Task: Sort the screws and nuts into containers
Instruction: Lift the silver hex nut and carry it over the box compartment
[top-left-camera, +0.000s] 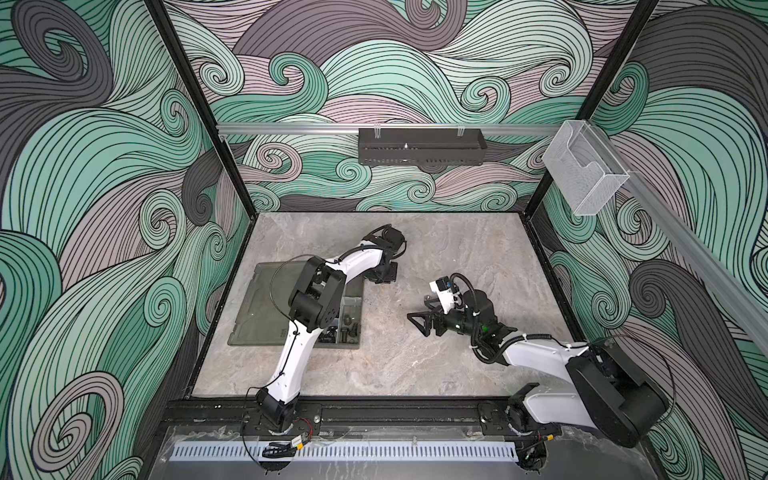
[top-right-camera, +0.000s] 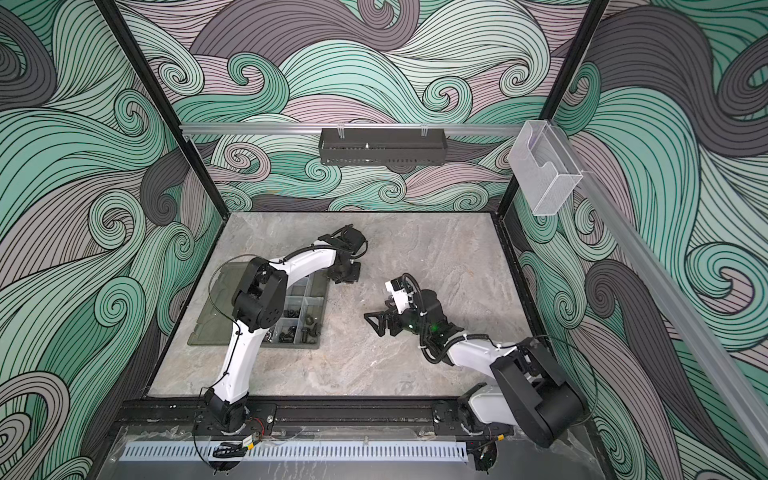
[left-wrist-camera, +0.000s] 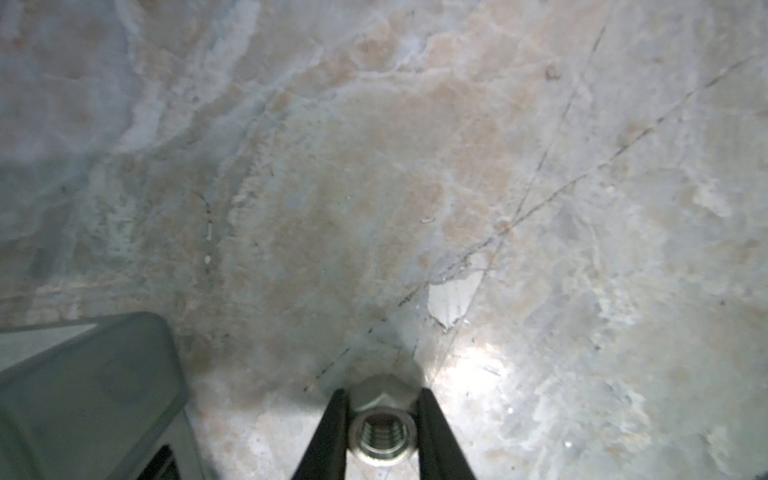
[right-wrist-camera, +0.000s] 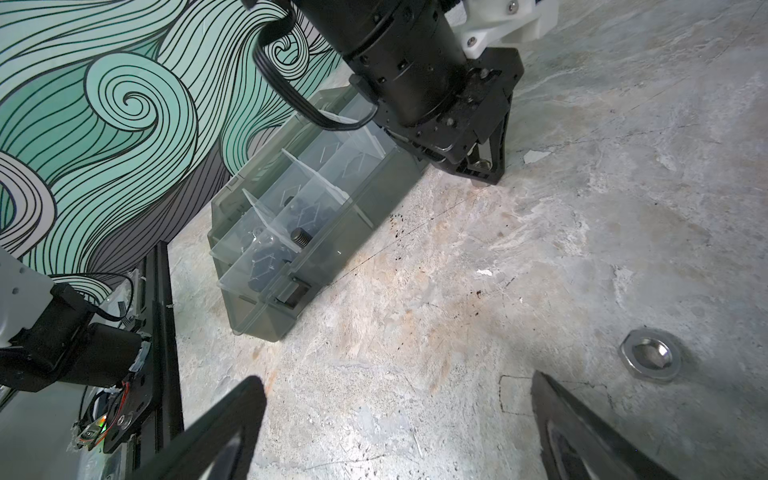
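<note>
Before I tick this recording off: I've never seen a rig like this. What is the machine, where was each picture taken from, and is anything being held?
The machine is two white-and-black robot arms, a left arm and a right arm, mounted at the table's near edge. Each ends in a two-fingered pincer. Two pictures look down from one overhead camera pair. The other two come from cameras on the arms' wrists. On the table lies an open organizer box with clear dividers. A black screw and other dark hardware sit inside. The left pincer grips a silver nut at table level, beside the box. The right pincer is open and empty, with a flat silver hex nut lying loose nearby.
</note>
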